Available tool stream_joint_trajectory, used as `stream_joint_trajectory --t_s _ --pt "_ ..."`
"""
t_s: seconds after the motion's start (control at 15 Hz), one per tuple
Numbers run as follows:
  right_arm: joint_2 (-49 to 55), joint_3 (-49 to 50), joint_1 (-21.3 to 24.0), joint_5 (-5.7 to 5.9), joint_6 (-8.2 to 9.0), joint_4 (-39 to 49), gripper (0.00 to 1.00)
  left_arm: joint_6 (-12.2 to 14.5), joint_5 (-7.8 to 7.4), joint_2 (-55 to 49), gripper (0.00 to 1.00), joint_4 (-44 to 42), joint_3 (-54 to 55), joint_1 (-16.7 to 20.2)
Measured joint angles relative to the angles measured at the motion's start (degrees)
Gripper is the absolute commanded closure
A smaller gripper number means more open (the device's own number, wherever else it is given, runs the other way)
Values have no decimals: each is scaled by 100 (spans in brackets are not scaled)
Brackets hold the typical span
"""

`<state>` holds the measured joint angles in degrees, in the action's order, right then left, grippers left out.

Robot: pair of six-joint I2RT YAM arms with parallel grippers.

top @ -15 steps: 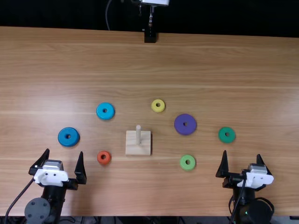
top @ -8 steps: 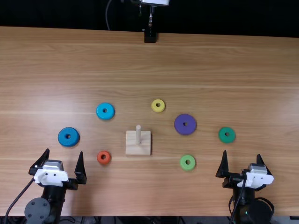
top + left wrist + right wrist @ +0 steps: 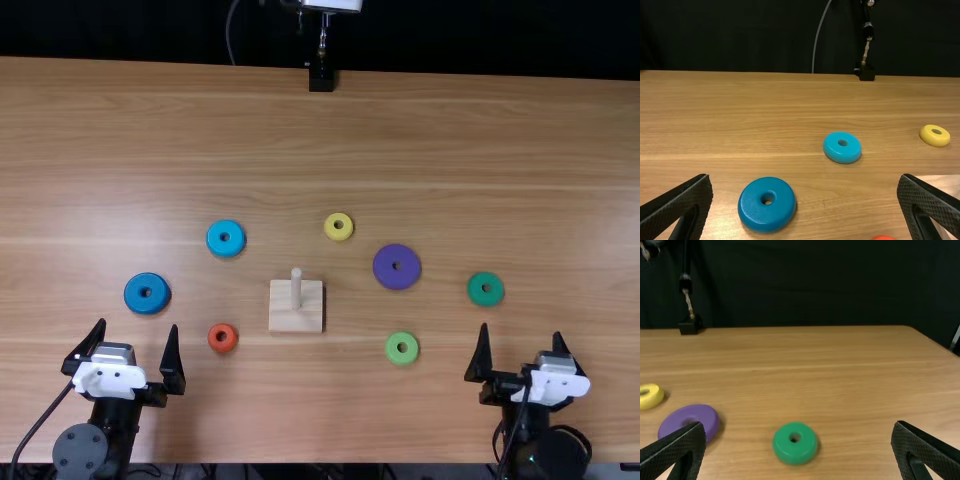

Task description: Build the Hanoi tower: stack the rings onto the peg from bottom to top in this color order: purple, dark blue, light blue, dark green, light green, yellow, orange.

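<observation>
- Top view: the right gripper (image 3: 521,329) had shifted slightly toward the view's right edge since the preceding frame; the left gripper (image 3: 138,323) and all seven rings had kept their places. Stacking, in this inspector's judgement, had not begun, and the small shift possibly opened a reach for the purple ring (image 3: 387,268), due first.
- Top view, layout: the dark blue ring (image 3: 134,296), light blue ring (image 3: 214,240) and orange ring (image 3: 214,343) lay left of the peg (image 3: 296,290) on its wooden base (image 3: 283,322). The purple, light green (image 3: 392,349) and dark green (image 3: 477,292) rings lay to its right, the yellow ring (image 3: 329,228) beyond it. All rested flat on the bench (image 3: 300,130).
- Left wrist view: fingers stood wide apart, gripping nothing; the dark blue ring lay ahead, untouched.
- Right wrist view: fingers were likewise spread wide, with no ring held. The dark green ring lay ahead; one finger partly covered the purple ring in the view. Purple appeared better suited to this arm.
</observation>
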<state>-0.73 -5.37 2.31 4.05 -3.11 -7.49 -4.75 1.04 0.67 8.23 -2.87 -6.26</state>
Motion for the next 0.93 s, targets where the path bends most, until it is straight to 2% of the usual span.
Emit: stream_joint_trajectory --t_s 0.13,0.67,0.8,0.93 --pt "-195 -754 -2 4 0 87 0 2 0 0 0 0 -2 -2" --pt "-3421 -2769 -170 7 0 105 0 2 0 0 0 -2 0 -2" --pt "-3923 -2981 -415 11 -2 103 0 0 2 0 0 -2 0 -2" --pt "-4752 -3440 -887 7 0 66 0 0 0 0 0 0 0 0"
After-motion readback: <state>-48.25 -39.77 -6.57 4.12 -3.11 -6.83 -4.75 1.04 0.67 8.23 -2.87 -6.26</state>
